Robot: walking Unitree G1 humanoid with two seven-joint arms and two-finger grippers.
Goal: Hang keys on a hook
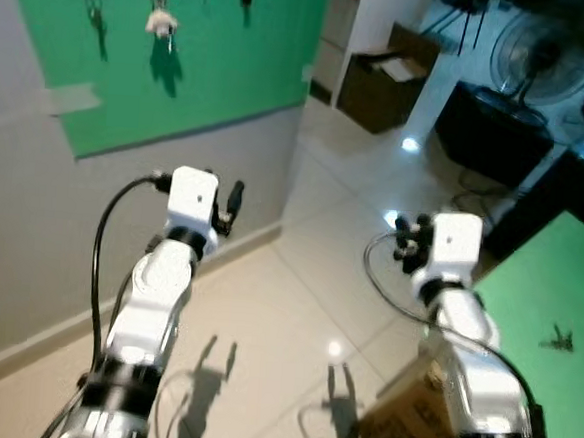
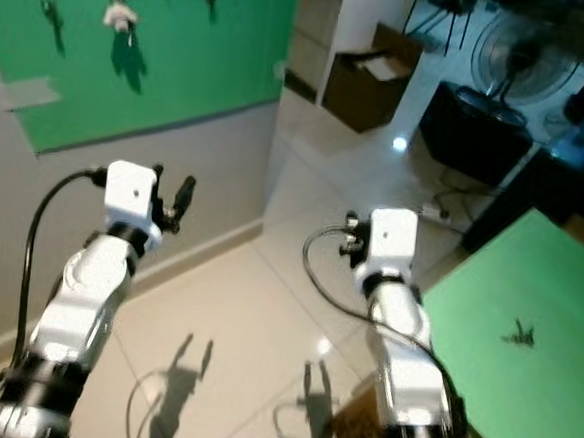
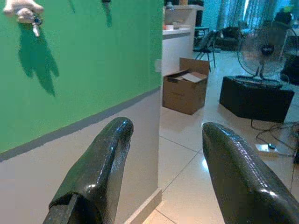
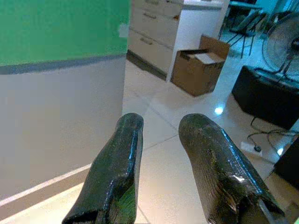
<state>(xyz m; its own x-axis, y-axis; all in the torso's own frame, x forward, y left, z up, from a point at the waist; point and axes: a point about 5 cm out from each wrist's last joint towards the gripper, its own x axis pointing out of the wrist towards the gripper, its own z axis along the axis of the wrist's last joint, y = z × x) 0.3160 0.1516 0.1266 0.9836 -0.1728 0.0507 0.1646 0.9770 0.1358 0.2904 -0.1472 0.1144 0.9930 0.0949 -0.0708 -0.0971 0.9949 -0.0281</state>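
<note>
Out in front of my chest, both arms are raised over the tiled floor (image 1: 296, 310). My left gripper (image 3: 163, 172) is spread apart and empty, pointing toward the green wall panel (image 1: 223, 64). My right gripper (image 4: 161, 163) is parted too, nothing between its fingers.

The keys (image 1: 558, 340) I'm after look to be that small dark bunch lying on the green counter (image 1: 537, 296), off to my right and just beyond my right arm. So the job hasn't really started: I judge the first move is to turn right, bring the right gripper down over the bunch and pinch it by the ring, so it dangles free for hooking.

Up on the green panel, other key sets (image 1: 160, 21) already hang in a row, one with a pale fob; I'd aim for a free hook between them, though the hooks are too small to make out.

Further off: a cardboard box (image 1: 384, 80), a white cabinet (image 1: 371, 19), a standing fan (image 1: 544, 61), a black box (image 1: 494, 128) and loose cable on the floor to steer round.
</note>
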